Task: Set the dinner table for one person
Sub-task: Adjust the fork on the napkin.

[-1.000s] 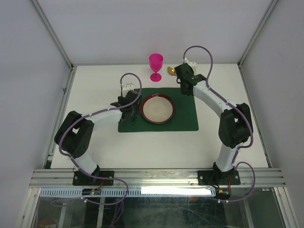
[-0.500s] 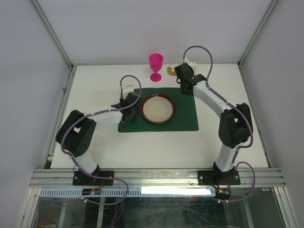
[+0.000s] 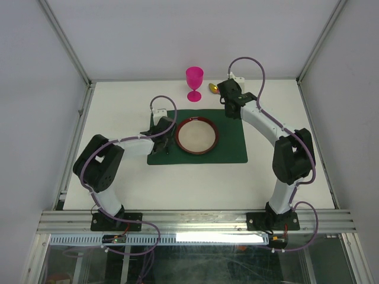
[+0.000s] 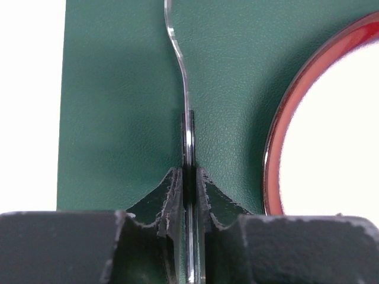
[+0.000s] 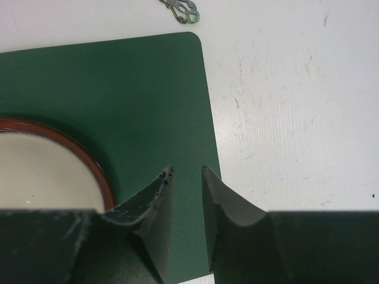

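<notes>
The white dinner table [image 3: 118,106] holds a dark green placemat [image 3: 231,148] with a red-rimmed plate [image 3: 176,136] on it. My left gripper [image 3: 164,137] is low over the mat's left strip, just left of the plate. In the left wrist view it [image 4: 188,171] is shut on the thin handle of a silver cutlery piece [image 4: 185,89], seen edge-on over the mat [image 4: 118,106]; its head is out of view. My right gripper [image 3: 232,112] hovers at the mat's far right corner. In the right wrist view it [image 5: 187,171] is slightly open and empty.
A pink goblet [image 3: 194,80] stands behind the mat. A small gold item [image 3: 212,87] lies right of it, close to my right wrist; an ornate silver handle end [image 5: 180,10] shows on the table beyond the mat. The plate rim [image 5: 89,157] lies left of my right fingers.
My left arm has shifted slightly, lowering the gripper a little, and the gripper has closed on the cutlery. The right arm has not moved.
</notes>
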